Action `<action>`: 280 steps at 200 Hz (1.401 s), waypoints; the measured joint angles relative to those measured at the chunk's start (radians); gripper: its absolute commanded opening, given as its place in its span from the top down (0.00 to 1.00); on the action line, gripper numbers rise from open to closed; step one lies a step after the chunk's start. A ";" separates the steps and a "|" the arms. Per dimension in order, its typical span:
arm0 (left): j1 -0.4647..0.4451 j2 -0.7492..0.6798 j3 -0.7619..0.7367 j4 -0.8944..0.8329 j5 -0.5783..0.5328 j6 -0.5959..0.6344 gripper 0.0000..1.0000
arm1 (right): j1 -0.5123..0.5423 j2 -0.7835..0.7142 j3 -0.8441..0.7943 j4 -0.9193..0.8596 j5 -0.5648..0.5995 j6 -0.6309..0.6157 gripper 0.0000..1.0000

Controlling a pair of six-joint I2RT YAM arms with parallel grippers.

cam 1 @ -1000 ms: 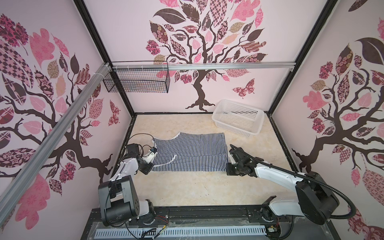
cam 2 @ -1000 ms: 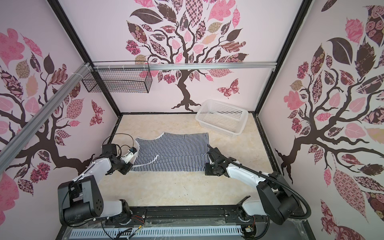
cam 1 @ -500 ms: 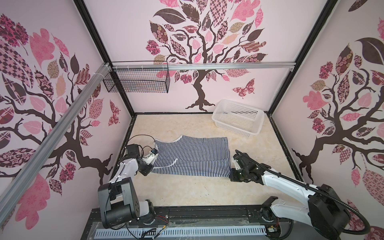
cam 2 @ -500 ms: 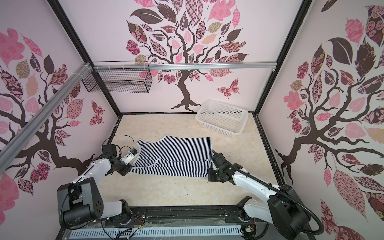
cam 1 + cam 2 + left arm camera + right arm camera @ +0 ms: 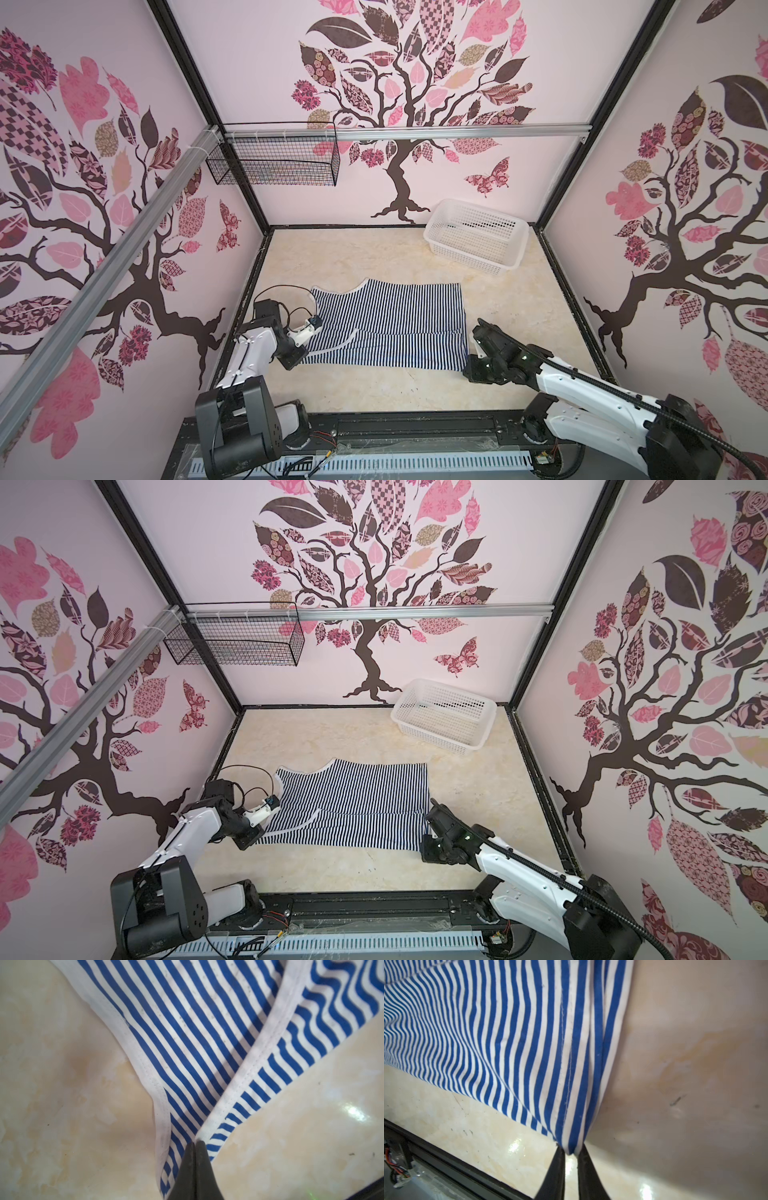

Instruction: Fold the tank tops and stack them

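Your navy-striped tank top (image 5: 386,324) lies flat, left gripper (image 5: 194,1144) pinching its strap, right gripper (image 5: 571,1150) parted at its hem corner; beige table (image 5: 374,257) beneath, tree-decal walls (image 5: 415,83) around

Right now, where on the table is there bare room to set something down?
Bare table lies between the tank top and back wall, left of the basket; also along the front rail, and right of the top. Crowded at its near corners: left gripper, right gripper.

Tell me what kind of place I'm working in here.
Probably a staged robot test booth, not a real home: tree-decal wall panels, a beige marble-look tabletop, and a wire basket hung on a rail.
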 measured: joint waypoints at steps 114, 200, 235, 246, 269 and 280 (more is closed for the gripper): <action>0.002 -0.141 0.103 -0.047 0.016 -0.092 0.55 | 0.011 -0.061 0.116 -0.122 0.086 0.055 0.56; -0.303 -0.088 0.091 -0.033 0.045 -0.245 0.59 | 0.011 0.253 0.267 0.025 0.153 0.001 0.85; -0.311 0.001 0.063 0.011 0.032 -0.255 0.60 | -0.013 0.343 0.269 0.089 0.153 -0.008 0.87; -0.312 0.020 0.053 0.029 0.023 -0.255 0.60 | -0.037 0.358 0.269 0.108 0.150 -0.014 0.87; -0.314 0.046 0.031 0.065 0.003 -0.253 0.60 | -0.092 0.377 0.268 0.137 0.150 -0.023 0.76; -0.315 0.056 0.019 0.082 -0.008 -0.252 0.60 | -0.109 0.385 0.267 0.150 0.150 -0.035 0.72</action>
